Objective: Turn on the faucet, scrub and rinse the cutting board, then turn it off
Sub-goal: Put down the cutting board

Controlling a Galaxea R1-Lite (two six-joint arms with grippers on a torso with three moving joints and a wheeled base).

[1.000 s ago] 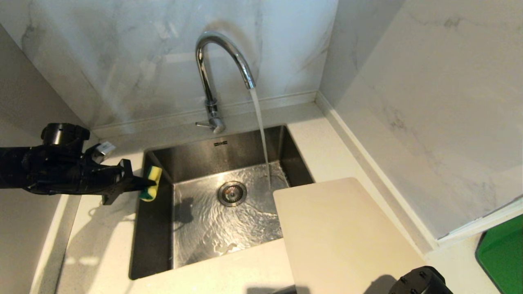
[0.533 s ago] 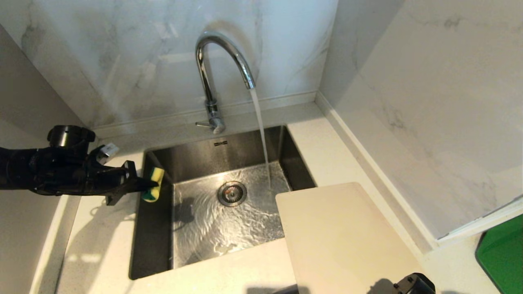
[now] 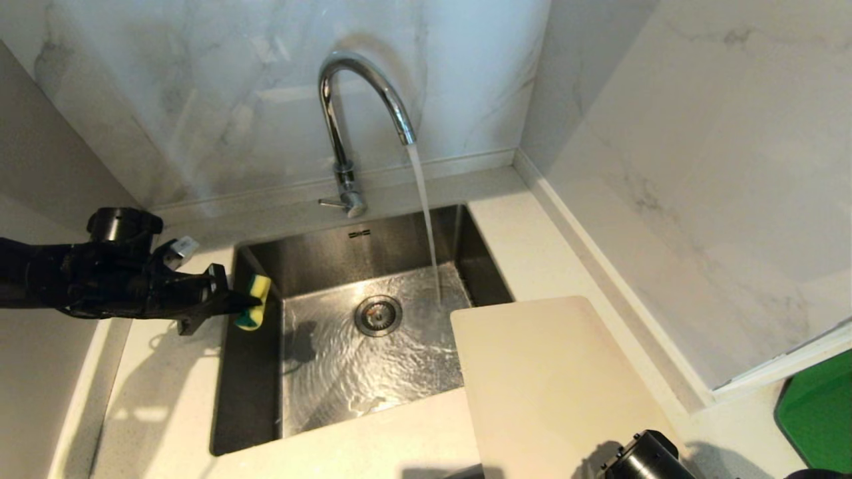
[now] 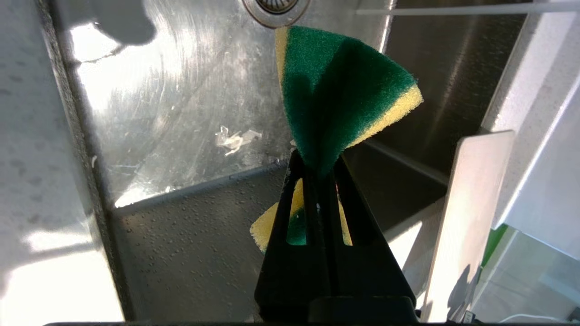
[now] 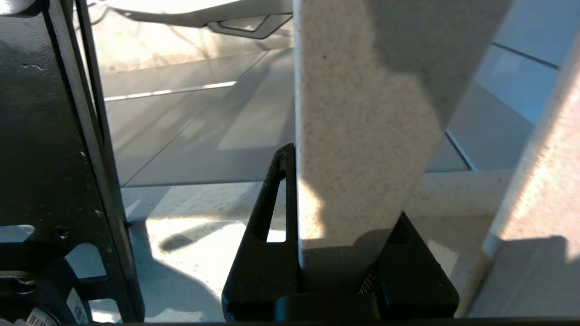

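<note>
Two small shifts mark this moment against a second ago: the left gripper (image 3: 241, 306) with its sponge (image 3: 253, 303) has edged a little lower and closer in over the left rim of the sink (image 3: 226, 372), and the cutting board (image 3: 559, 392) has slid slightly back from the basin, its far corner now sitting a bit lower in the head view. Left of the sink, the left gripper is clamped tight on the green-and-yellow sponge, which the left wrist view shows pinched and fanned out beyond the black fingers (image 4: 317, 181). Behind the sink, the faucet (image 3: 353, 113) stands upright with its chrome arch reaching over the basin and a steady stream of water (image 3: 426, 219) falling just to the right of the drain (image 3: 378, 315); the sink floor ripples with it. Right of the sink, the cutting board lies with its left edge overhanging the basin and the rest over the counter (image 3: 373, 439); it is a pale beige sheet with rounded corners. The right gripper (image 5: 344, 253) has its fingers closed on the board's near edge, which the right wrist view shows as a speckled slab rising between them.
</note>
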